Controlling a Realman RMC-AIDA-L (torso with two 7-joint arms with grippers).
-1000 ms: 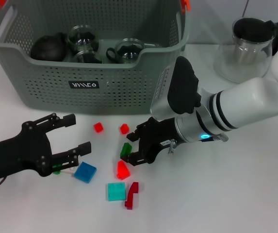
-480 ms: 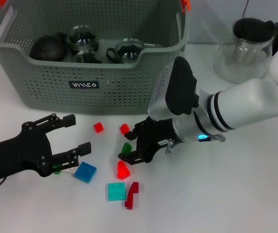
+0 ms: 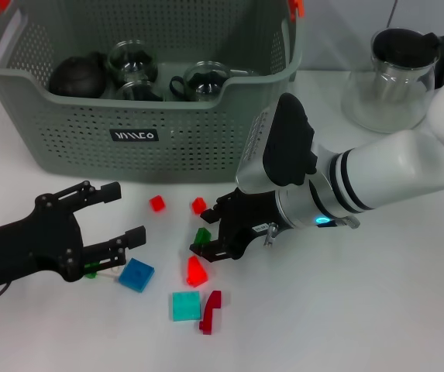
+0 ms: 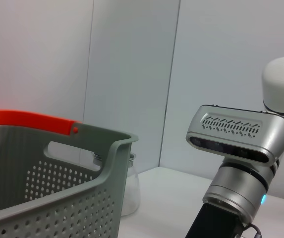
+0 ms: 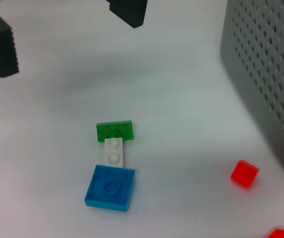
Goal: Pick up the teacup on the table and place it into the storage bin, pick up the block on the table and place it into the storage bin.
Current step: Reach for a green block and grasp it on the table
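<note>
The grey-green storage bin (image 3: 229, 147) stands at the back and holds three glass teacups (image 3: 202, 77) and a dark round pot (image 3: 77, 75). Several small blocks lie on the white table in front of it. My right gripper (image 3: 205, 235) is low over the table, open, with a finger on either side of a green block (image 3: 201, 235). A red block (image 3: 196, 271) lies just in front of it. My left gripper (image 3: 126, 211) is open and empty at the left, beside a blue block (image 3: 136, 274). The blue block also shows in the right wrist view (image 5: 110, 187).
A glass pitcher with a black lid (image 3: 396, 70) stands at the back right. Two small red blocks (image 3: 157, 203), a teal block (image 3: 185, 305) and a dark red piece (image 3: 211, 310) lie nearby. A second green block (image 5: 114, 131) and a white piece (image 5: 113, 151) lie by the left gripper.
My right gripper has shifted slightly left and toward the bin, staying low around the green block. The left arm and the other blocks have not moved.
</note>
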